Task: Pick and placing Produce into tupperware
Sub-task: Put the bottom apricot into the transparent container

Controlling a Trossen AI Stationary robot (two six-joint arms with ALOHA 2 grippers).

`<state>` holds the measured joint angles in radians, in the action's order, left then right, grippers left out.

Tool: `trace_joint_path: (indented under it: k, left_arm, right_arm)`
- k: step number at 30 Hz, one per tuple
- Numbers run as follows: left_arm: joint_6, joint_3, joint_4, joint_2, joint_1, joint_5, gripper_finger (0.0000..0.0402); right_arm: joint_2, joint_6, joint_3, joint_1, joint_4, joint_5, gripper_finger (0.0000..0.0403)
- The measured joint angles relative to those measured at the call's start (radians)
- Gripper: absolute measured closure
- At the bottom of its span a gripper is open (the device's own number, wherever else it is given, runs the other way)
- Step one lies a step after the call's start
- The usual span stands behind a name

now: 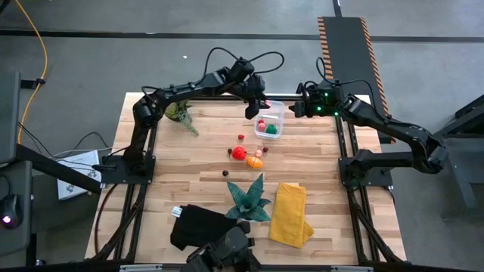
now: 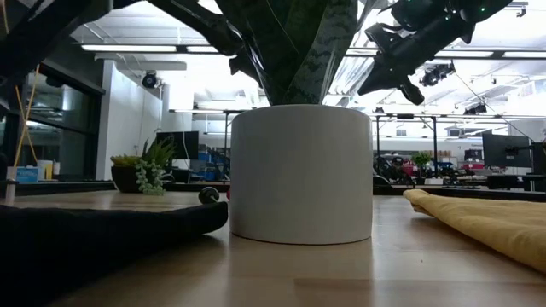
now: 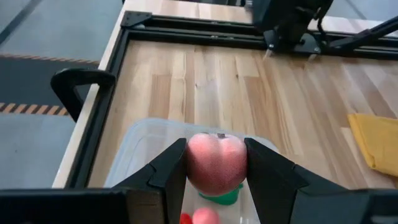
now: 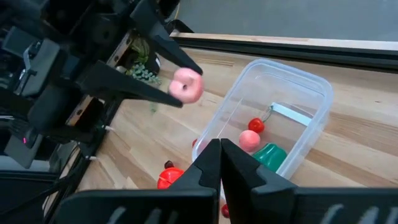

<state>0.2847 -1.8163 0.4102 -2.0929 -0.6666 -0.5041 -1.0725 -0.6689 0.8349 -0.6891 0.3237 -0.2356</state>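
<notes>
Holding a pink fruit (image 3: 216, 163) above the tub (image 1: 274, 111), centre-top of frame, left end effector (image 3: 216, 168) positioned for release; right end effector (image 4: 220, 163) closed, idle beside.

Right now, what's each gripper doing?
Left gripper: closed on the pink fruit, above the tupperware.
Right gripper: shut, holding nothing, beside the tupperware.

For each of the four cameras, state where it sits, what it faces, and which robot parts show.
High: overhead, angled down; both arms, table.
Low: table height, level across; white pot, arm parts above.
Left wrist: over the tupperware; left gripper clamps a pink fruit.
Right wrist: facing the tupperware; right gripper shut, left arm beyond.
Shared: both wrist views show the pink fruit and tupperware.
</notes>
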Motion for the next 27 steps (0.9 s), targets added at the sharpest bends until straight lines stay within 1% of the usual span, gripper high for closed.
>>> trace_joint_path:
  k: [9, 13, 16, 23, 27]
  left_arm:
    - [-0.006, -0.010, 0.080, -0.046, 0.000, -0.001, 0.0263]
    - [-0.054, -0.010, 0.073, -0.069, 0.001, 0.000, 0.0263]
    - [-0.061, -0.010, 0.077, -0.078, 0.005, 0.000, 0.0263]
    - [-0.054, -0.010, 0.070, -0.086, 0.022, 0.062, 0.0263]
    - [-0.054, -0.010, 0.064, -0.088, 0.022, 0.071, 0.0263]
  right_arm:
    - [0.000, 0.000, 0.000, -0.001, 0.000, 0.003, 0.0402]
    - [0.000, -0.001, 0.000, -0.001, 0.000, 0.004, 0.0402]
    - [0.000, -0.003, 0.000, -0.001, 0.000, 0.004, 0.0402]
    - [0.000, -0.004, 0.000, -0.001, 0.000, 0.004, 0.0402]
    - [0.000, -0.004, 0.000, -0.001, 0.000, 0.009, 0.0402]
